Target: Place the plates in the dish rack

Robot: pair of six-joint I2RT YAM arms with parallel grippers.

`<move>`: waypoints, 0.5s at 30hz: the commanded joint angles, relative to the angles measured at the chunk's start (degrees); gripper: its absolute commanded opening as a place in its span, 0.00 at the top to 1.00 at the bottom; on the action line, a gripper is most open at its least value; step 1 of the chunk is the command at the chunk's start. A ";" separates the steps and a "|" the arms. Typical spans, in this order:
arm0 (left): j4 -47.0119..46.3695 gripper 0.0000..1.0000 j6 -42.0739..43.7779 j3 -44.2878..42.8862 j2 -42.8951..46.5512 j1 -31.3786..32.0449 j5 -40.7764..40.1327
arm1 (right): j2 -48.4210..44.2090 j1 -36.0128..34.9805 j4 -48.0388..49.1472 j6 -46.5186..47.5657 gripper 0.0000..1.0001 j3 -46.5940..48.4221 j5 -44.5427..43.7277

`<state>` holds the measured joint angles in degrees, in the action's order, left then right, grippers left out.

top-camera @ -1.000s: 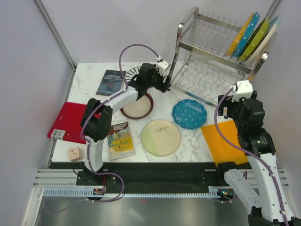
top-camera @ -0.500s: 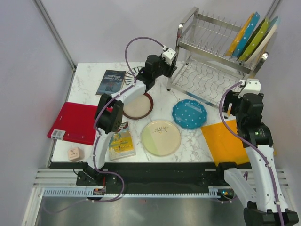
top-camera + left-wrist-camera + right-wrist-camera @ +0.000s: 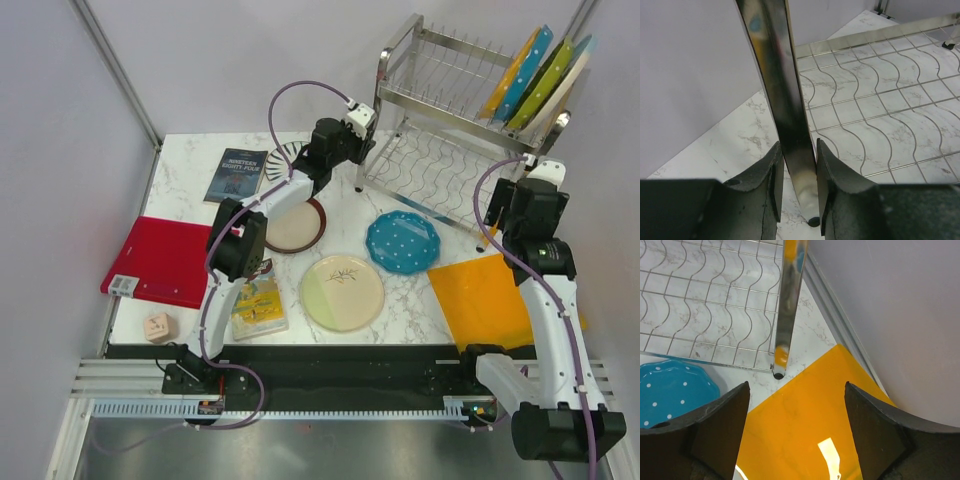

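Left fingers [image 3: 767, 192] closed on the front-left leg [image 3: 790, 100] of the dish rack [image 3: 455, 118], one finger on each side, no gap showing. The leg is upright, its foot on the worktop [image 3: 410, 300]. Right fingers [image 3: 720, 425] are spread wide and hold nothing. They hover just in front of the rack's front-right leg [image 3: 785, 315], above the orange board [image 3: 480, 300].

One dish rack, two tiers, at the far right of the worktop. Racked plates [image 3: 540, 75] stand on edge at the right end of its upper shelf; exact count unclear. Its lower wavy shelf holds nothing.

Four plates lie flat on the worktop:
- teal plate [image 3: 402, 241], just in front of the rack
- cream-green plate [image 3: 342, 291], nearer than the teal one
- maroon-rimmed plate [image 3: 292, 227], left of the rack
- striped plate [image 3: 285, 153], left of the rack, partly under the left arm

Two boards: the orange one in front of the rack's right end, the red board [image 3: 160, 260] well left. Two books: dark book [image 3: 236, 173] and picture book [image 3: 258, 297], both left of the rack. One small cube [image 3: 156, 326] far left.
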<state>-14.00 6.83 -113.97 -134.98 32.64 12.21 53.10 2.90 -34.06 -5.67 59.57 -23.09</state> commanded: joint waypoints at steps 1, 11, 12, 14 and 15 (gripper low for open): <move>-3.75 0.98 1.26 -3.62 -2.04 1.11 0.98 | 2.09 0.88 2.51 -1.36 0.21 2.83 -3.53; -3.14 0.98 -1.99 -2.05 -0.64 1.99 0.45 | 5.69 3.43 6.90 -0.48 0.44 2.83 -6.96; -2.97 0.98 -2.43 -1.52 0.41 2.07 0.36 | 5.96 3.69 7.51 -0.13 0.46 2.66 -7.58; -2.88 0.98 -3.48 0.59 1.55 2.16 0.19 | 6.57 4.83 9.44 0.40 0.51 1.96 -8.20; -2.88 0.98 -3.84 1.29 2.08 2.25 0.01 | 6.92 5.36 10.24 1.09 0.55 1.60 -8.28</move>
<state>-14.02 4.80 -114.61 -135.48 32.77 11.44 58.96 6.55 -29.47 -5.96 60.49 -28.21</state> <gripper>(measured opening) 0.344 0.504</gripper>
